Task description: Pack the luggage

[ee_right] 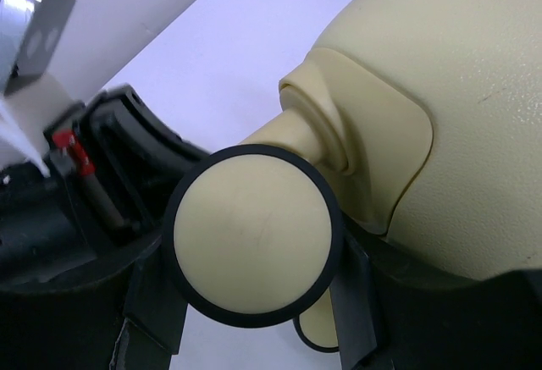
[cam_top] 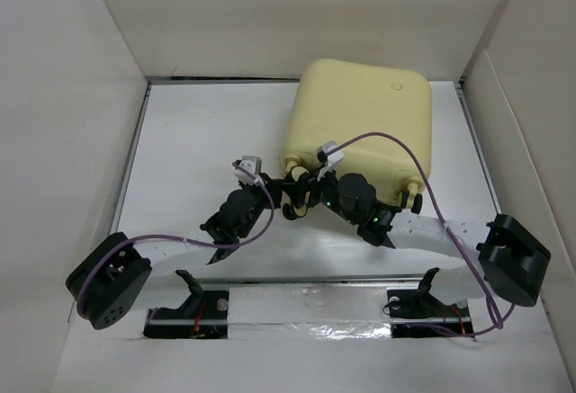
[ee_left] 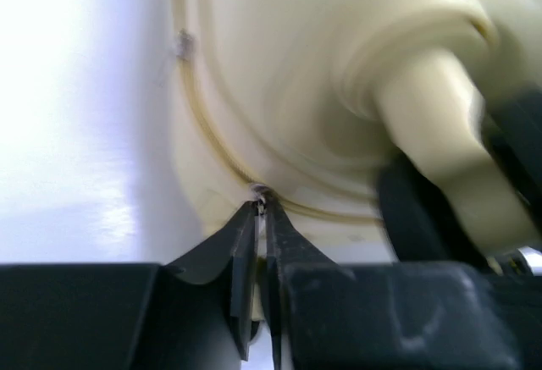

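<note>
The pale yellow hard-shell suitcase runs off the right wrist view; its black-rimmed yellow wheel hides the tips of the right gripper. Left wrist view: blurred wheel stem, unidentifiable speck at the left gripper.

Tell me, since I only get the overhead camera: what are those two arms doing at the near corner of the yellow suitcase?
Observer: The left wrist camera shows the left gripper shut, with its tips right on the zip line of the luggage.
Visitor: Has it got hold of the zip tab?
Observer: There is a tiny metallic bit at the tips, but it is too small to name.
Visitor: And the other arm?
Observer: The right wrist camera shows the right gripper around a wheel, with one finger against each side of its black rim.
</note>
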Tool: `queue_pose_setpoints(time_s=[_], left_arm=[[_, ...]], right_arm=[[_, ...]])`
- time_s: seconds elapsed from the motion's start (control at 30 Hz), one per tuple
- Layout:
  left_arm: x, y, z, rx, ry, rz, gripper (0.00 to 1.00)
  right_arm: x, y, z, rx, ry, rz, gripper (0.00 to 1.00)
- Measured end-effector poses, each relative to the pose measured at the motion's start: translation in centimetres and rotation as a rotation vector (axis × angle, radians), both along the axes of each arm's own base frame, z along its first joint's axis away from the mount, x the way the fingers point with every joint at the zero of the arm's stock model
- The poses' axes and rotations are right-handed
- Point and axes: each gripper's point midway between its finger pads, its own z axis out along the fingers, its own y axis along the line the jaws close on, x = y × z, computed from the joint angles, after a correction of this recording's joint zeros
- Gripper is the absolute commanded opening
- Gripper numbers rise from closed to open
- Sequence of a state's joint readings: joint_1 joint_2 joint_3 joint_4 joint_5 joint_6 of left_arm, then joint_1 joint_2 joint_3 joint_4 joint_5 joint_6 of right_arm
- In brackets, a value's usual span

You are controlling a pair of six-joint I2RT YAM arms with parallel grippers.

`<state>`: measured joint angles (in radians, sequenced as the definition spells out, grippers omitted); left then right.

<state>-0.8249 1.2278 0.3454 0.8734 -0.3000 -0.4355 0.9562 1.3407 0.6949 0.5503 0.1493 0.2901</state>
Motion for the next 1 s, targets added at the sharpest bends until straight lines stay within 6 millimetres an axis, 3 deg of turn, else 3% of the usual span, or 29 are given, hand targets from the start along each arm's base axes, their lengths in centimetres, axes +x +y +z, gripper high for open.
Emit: queue_pose_setpoints(time_s=[0.2, 0.33, 0.4, 0.53, 0.67, 0.7, 1.0], left_arm=[[3.6, 6.7, 0.6, 0.023, -0.001, 0.271, 0.00], [4.3, 8.1, 0.7, 0.032, 0.004, 0.332, 0.00], [4.2, 7.8, 1.0, 0.022, -0.001, 0.306, 0.00], [2.2, 4.5, 1.7, -0.008, -0.027, 0.110, 0.00], [-0.7, 1.3, 0.4, 0.012, -0.003, -0.086, 0.32], [-1.2, 1.0, -0.1, 0.020, 0.006, -0.121, 0.36], [-3.1, -0.8, -2.8, 0.069, 0.069, -0.282, 0.45]], right_arm=[[-0.9, -1.1, 0.4, 0.012, -0.007, 0.005, 0.00], [-1.7, -2.0, 0.4, 0.012, -0.006, 0.011, 0.00], [-2.1, -2.3, 0.3, 0.007, -0.003, 0.012, 0.00], [-2.2, -2.5, 0.3, 0.000, 0.001, 0.011, 0.00], [-2.2, -2.5, 0.3, 0.000, 0.001, 0.009, 0.00], [-2.2, -2.5, 0.3, 0.000, 0.001, 0.008, 0.00], [-2.2, -2.5, 0.3, -0.006, -0.001, 0.006, 0.00]])
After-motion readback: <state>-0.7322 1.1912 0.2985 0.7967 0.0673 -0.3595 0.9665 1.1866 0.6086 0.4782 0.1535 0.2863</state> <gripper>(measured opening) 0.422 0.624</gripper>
